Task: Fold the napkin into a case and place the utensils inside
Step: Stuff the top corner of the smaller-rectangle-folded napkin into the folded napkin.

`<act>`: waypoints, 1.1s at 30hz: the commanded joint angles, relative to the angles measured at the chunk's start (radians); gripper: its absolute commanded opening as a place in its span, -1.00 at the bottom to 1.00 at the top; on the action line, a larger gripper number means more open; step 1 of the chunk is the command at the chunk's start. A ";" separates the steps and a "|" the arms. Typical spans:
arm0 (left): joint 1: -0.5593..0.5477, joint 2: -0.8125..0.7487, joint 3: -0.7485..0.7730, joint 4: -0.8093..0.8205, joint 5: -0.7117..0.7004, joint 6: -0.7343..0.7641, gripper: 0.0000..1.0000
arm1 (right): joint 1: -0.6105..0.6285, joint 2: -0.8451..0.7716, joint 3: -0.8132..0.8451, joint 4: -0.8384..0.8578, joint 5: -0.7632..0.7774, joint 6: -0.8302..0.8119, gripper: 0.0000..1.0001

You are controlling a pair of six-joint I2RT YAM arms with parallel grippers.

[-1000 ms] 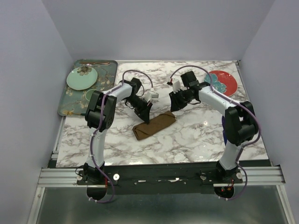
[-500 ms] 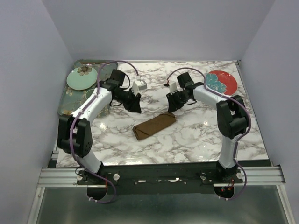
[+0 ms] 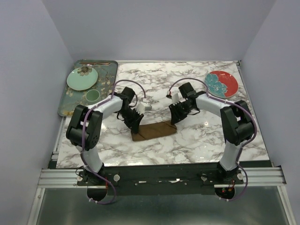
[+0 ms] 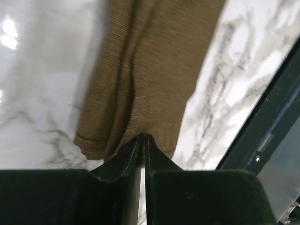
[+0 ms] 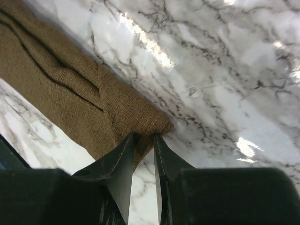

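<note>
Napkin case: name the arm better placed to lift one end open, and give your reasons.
Probably the left. The left gripper is pinched on the near end of the napkin case, its fingertips meeting in the cloth. The right gripper sits at the other end, jaws slightly apart.

**Brown napkin lay folded on the marble**

The napkin was a matte brown cloth, folded into a narrow, long case. It lay flat near the middle of the table, angled slightly, with layered creases running along its length. Utensils showed on the tray.

no legible text, labels, or numbers
</note>
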 commanded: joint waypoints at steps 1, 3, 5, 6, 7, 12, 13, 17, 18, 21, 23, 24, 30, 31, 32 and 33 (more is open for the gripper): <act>0.053 0.103 0.133 0.096 -0.093 -0.056 -0.69 | 0.012 -0.078 -0.047 -0.034 -0.057 0.071 -0.38; 0.081 0.161 0.215 0.110 -0.096 -0.077 -0.69 | 0.010 -0.104 -0.052 -0.048 -0.095 0.104 -0.35; 0.119 0.181 0.260 0.113 -0.069 -0.083 -0.65 | 0.010 -0.147 -0.058 -0.067 -0.111 0.123 -0.34; 0.130 0.180 0.288 0.116 -0.052 -0.085 -0.62 | 0.010 -0.161 -0.058 -0.073 -0.108 0.137 -0.33; 0.147 0.171 0.294 0.123 -0.035 -0.092 -0.56 | 0.012 -0.176 -0.058 -0.079 -0.098 0.141 -0.32; 0.156 -0.006 0.178 0.285 0.127 -0.280 -0.28 | 0.016 -0.241 -0.032 -0.062 0.012 0.148 -0.26; 0.155 -0.036 0.144 0.325 0.152 -0.369 -0.26 | 0.033 -0.240 -0.023 -0.062 0.033 0.146 -0.28; 0.119 -0.142 -0.074 0.652 0.218 -0.930 -0.24 | 0.079 -0.221 0.008 -0.047 0.098 0.178 -0.29; 0.090 -0.177 -0.164 0.713 0.200 -1.009 -0.28 | 0.090 -0.215 0.018 -0.044 0.121 0.193 -0.28; 0.018 -0.222 -0.275 0.839 0.090 -1.164 -0.51 | 0.127 -0.181 0.028 -0.039 0.167 0.227 -0.28; -0.019 -0.225 -0.301 0.915 0.007 -1.220 -0.69 | 0.147 -0.160 0.034 -0.035 0.187 0.238 -0.30; -0.037 -0.205 -0.306 0.926 -0.007 -1.258 -0.73 | 0.150 -0.155 0.035 -0.030 0.199 0.244 -0.31; -0.102 -0.084 -0.274 0.949 -0.092 -1.326 -1.00 | 0.182 -0.106 0.040 -0.019 0.239 0.253 -0.32; -0.102 -0.053 -0.267 0.956 -0.096 -1.329 -1.00 | 0.187 -0.100 0.037 -0.015 0.236 0.256 -0.32; -0.102 -0.042 -0.266 0.966 -0.098 -1.342 -1.00 | 0.188 -0.097 0.029 -0.012 0.238 0.260 -0.32; -0.102 -0.032 -0.267 0.977 -0.093 -1.350 -1.00 | 0.191 -0.091 0.028 -0.008 0.242 0.260 -0.32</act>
